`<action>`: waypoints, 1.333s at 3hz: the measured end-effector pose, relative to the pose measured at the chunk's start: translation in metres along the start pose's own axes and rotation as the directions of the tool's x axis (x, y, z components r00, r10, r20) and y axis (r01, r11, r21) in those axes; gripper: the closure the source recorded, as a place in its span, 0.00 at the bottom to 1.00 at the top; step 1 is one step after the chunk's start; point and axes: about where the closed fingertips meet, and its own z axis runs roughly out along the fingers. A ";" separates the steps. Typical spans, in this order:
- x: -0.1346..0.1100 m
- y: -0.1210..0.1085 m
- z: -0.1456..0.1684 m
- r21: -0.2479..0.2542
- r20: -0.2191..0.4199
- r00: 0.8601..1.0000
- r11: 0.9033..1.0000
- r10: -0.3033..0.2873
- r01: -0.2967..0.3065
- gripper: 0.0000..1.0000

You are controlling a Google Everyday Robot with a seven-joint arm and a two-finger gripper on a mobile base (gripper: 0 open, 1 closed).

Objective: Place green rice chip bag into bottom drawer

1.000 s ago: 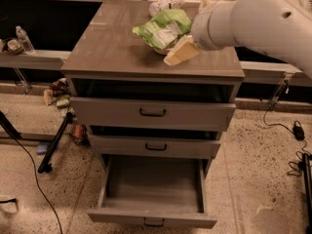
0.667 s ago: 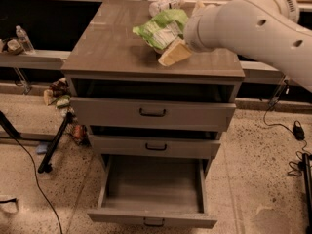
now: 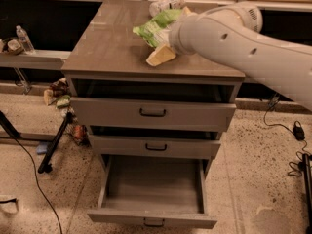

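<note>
The green rice chip bag lies on the grey cabinet top, toward its back right. My gripper is at the bag's near edge, low over the top, with its cream tip pointing left and forward. The white arm reaches in from the right and hides the bag's right part. The bottom drawer is pulled out wide, and its plain grey floor holds nothing.
The top drawer and middle drawer stick out a little. A crumpled white object lies behind the bag. A clear bottle stands on a ledge at left. A black stand leg and cables cross the floor.
The arm has swung further left across the cabinet top, and the gripper has moved left along the bag's near edge. The bag has hardly shifted.
</note>
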 end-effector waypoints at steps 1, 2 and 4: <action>-0.002 0.000 0.026 0.017 0.025 0.999 1.000 0.024 -0.024 0.00; -0.004 0.000 0.053 0.033 0.048 0.998 0.999 0.042 -0.044 0.00; -0.008 0.008 0.074 0.026 0.058 0.997 0.999 0.042 -0.044 0.18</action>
